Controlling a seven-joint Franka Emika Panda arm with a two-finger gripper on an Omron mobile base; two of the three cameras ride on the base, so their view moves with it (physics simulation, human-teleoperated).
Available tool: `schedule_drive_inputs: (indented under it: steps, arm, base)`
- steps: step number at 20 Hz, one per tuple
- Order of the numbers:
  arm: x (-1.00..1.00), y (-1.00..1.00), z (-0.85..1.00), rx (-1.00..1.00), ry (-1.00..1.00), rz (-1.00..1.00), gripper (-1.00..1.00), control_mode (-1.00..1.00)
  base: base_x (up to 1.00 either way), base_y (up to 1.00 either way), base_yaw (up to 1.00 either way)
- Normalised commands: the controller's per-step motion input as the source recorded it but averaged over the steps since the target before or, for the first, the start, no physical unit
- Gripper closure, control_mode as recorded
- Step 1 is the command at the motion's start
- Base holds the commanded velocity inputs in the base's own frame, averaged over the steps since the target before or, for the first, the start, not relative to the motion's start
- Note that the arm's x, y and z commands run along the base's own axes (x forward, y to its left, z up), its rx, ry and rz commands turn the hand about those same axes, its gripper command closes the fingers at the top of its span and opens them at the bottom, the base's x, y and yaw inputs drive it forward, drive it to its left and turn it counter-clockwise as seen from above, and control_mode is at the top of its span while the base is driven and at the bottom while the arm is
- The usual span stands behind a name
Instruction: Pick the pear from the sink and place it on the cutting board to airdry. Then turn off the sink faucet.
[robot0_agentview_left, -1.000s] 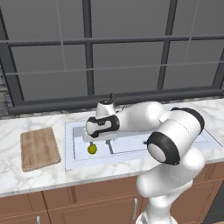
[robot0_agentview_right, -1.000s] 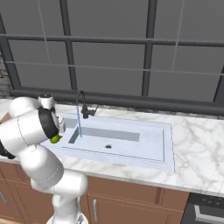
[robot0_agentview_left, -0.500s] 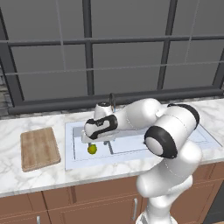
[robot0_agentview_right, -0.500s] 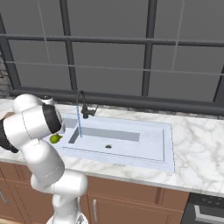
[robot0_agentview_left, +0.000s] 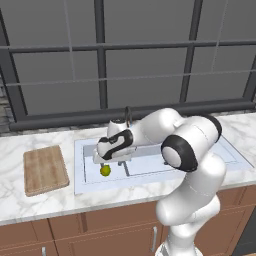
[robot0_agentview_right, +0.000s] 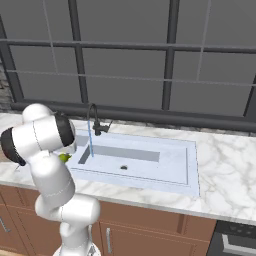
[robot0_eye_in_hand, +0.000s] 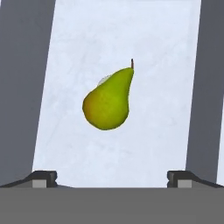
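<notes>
The yellow-green pear (robot0_eye_in_hand: 108, 103) lies on the pale floor of the sink (robot0_eye_in_hand: 144, 39), stem pointing away, straight ahead of my gripper (robot0_eye_in_hand: 112, 177). The gripper is open, with its fingertips (robot0_eye_in_hand: 43, 177) wide apart and nothing between them. From the left base view the gripper (robot0_agentview_left: 111, 162) hangs just above the pear (robot0_agentview_left: 105, 170) at the left end of the sink (robot0_agentview_left: 150, 165). The wooden cutting board (robot0_agentview_left: 45, 169) lies on the counter left of the sink. The dark faucet (robot0_agentview_right: 92, 117) stands at the back rim, and a thin blue stream of water falls from its spout.
A marble counter (robot0_agentview_right: 225, 175) runs along both sides of the sink, with brown cabinet fronts (robot0_agentview_left: 100, 230) below. A large dark-framed window (robot0_agentview_left: 140, 55) rises behind the counter. My own arm (robot0_agentview_right: 45, 145) hides a small part of the pear (robot0_agentview_right: 64, 158) in the right base view.
The hand has sunk a little and drifted left over the pear, with the elbow swinging left too. The pear has not moved and the jaws stay wide.
</notes>
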Motion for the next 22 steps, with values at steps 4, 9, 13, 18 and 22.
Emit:
schedule_drive_inputs:
  steps: [4, 9, 13, 18, 22]
  arm:
    - [0.26, 0.0, -0.16, 0.0, 0.0, 0.0, -1.0, -1.0]
    - [0.29, 0.05, -0.18, 0.0, 0.0, 0.0, -1.0, -1.0]
    - [0.25, 0.09, -0.18, 0.0, 0.0, 0.0, -1.0, -1.0]
    - [0.21, 0.08, -0.17, 0.0, 0.0, 0.0, -1.0, -1.0]
    - [0.12, 0.06, -0.17, 0.0, 0.0, 0.0, -1.0, -1.0]
  base:
    - [0.0, 0.0, 0.0]
    - [0.0, 0.0, 0.0]
    - [0.0, 0.0, 0.0]
    - [0.0, 0.0, 0.0]
    - [0.0, 0.0, 0.0]
